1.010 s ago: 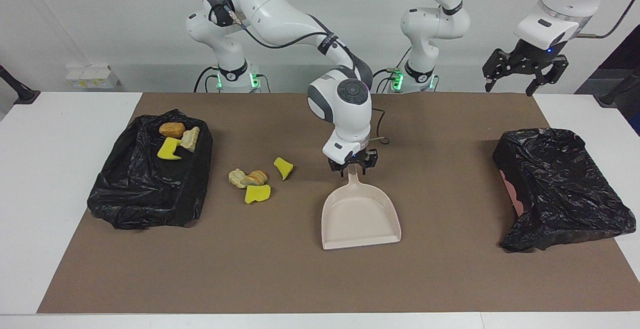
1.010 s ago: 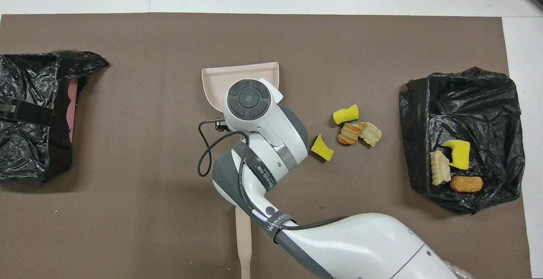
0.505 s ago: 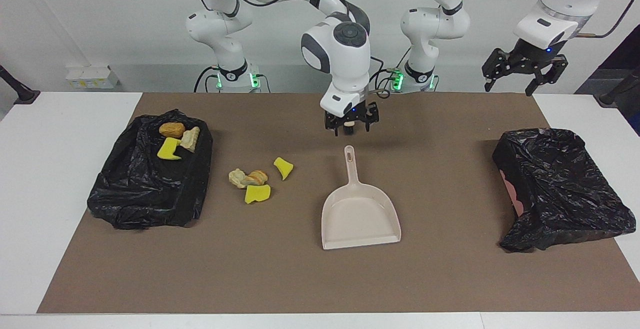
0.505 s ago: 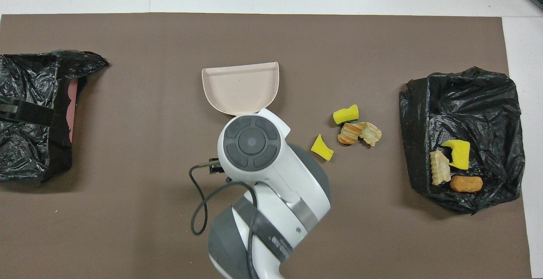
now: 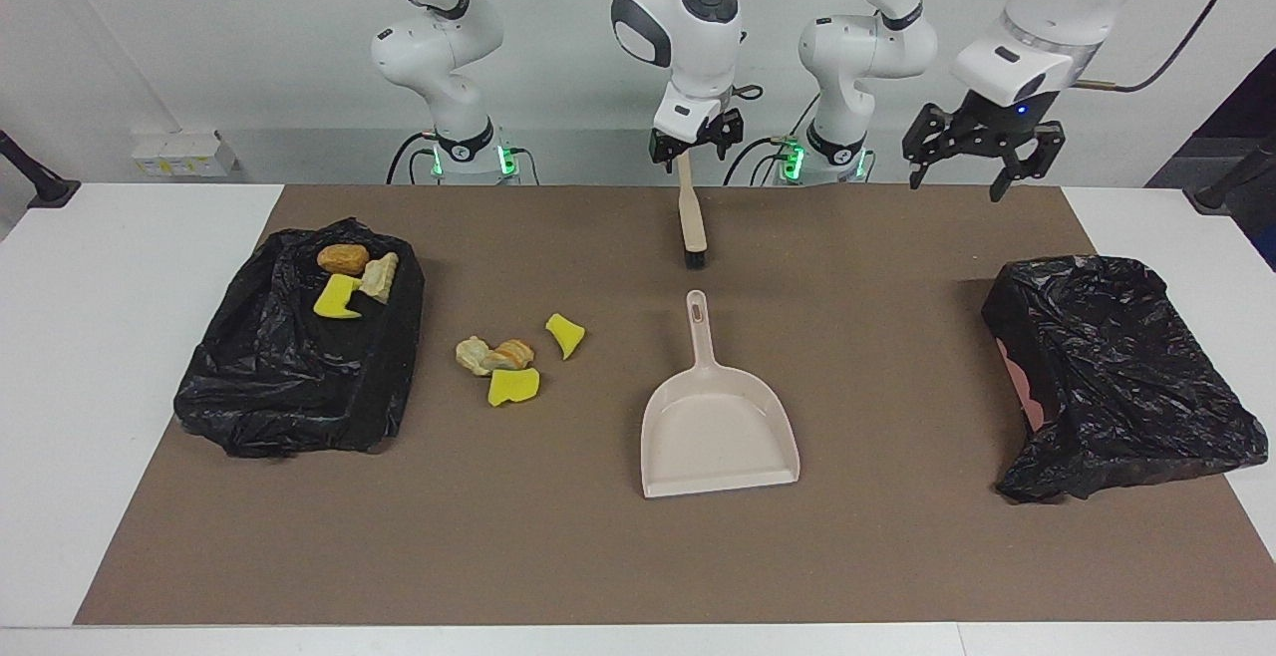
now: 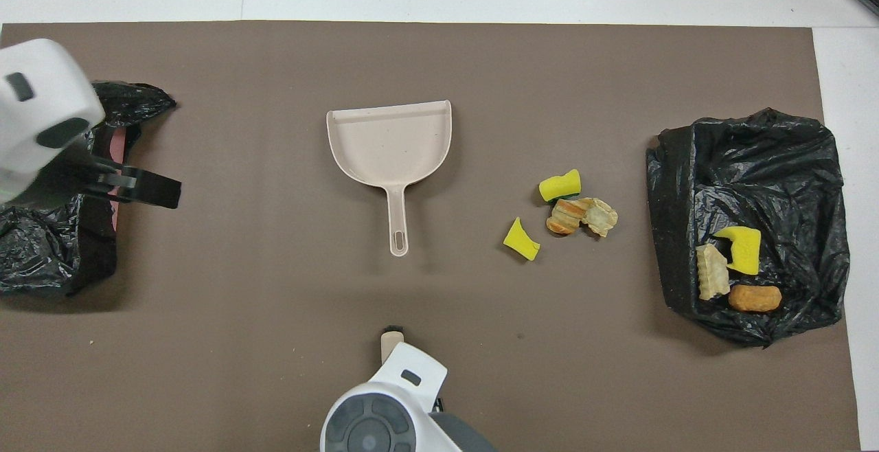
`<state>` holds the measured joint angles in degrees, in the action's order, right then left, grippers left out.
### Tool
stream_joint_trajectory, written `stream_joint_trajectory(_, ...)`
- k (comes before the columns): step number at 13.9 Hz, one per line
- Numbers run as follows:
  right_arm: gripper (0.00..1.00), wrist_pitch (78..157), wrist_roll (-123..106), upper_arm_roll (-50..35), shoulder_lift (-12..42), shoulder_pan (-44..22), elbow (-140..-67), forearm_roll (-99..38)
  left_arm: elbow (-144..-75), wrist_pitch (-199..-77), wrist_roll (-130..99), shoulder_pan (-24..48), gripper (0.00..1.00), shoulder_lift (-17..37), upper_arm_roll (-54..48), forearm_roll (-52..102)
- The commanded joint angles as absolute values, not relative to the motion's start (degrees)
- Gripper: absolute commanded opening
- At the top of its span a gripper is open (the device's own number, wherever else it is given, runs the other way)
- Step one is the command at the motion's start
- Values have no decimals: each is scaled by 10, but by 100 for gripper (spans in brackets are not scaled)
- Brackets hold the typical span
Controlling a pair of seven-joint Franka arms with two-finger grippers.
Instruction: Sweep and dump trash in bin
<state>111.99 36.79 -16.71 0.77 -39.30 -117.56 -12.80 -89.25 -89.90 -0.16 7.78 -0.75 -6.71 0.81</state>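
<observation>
Facing view: right gripper (image 5: pixel 695 146) open above brush (image 5: pixel 691 219) (no readable writing); left gripper (image 5: pixel 982 151) spread open.

Smooth, matt pink plastic dustpan (image 5: pixel 718 432); crinkled glossy black plastic bags (image 5: pixel 299 347) at frame edges; matt brown, perhaps paper, mat (image 5: pixel 618 556); spongy yellow scraps (image 5: pixel 513 387), crusty tan lumps (image 5: pixel 493 354).

A pale pink dustpan (image 5: pixel 718 432) sits on brown matting (image 5: pixel 598 556), yellow and tan scraps (image 5: pixel 503 362) beside black bags (image 5: pixel 299 377).
</observation>
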Motion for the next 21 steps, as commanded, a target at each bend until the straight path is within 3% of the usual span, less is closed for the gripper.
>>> stream_joint_trajectory(1,100,1201,404,-164,-14,-427,-1268,-147,-995,-1017,-96,73,100,-14,-122,13)
stream_joint_trajectory(4,100,1264,410,-164,-11,-435,-1318,-158,-1049,-1121,-173,74,100,22,-180,11)
stream_joint_trajectory(8,100,1270,410,-172,-15,-436,-1333,-190,-1049,-1220,-285,80,100,124,-240,-33)
stream_joint_trajectory(12,100,1277,410,-172,-12,-452,-1335,-199,-1049,-1281,-354,90,100,190,-269,-88)
stream_joint_trajectory(14,76,1295,410,-172,-11,-454,-1346,-199,-1049,-1293,-359,93,100,199,-269,-88)
stream_joint_trajectory(16,62,1309,410,-172,-6,-455,-1353,-199,-1049,-1297,-360,94,100,206,-270,-88)
stream_joint_trajectory(17,45,1309,409,-172,-6,-455,-1354,-199,-1047,-1298,-360,96,100,215,-270,-88)
stream_joint_trajectory(18,19,1309,407,-172,-6,-455,-1354,-199,-1044,-1296,-360,95,90,217,-270,-88)
stream_joint_trajectory(19,0,1308,404,-172,-6,-455,-1353,-199,-1042,-1296,-360,95,77,218,-269,-88)
stream_joint_trajectory(20,0,1307,404,-172,-3,-455,-1349,-198,-1042,-1296,-359,94,56,218,-269,-88)
stream_joint_trajectory(21,0,1304,403,-172,1,-455,-1345,-198,-1046,-1293,-359,95,49,218,-270,-87)
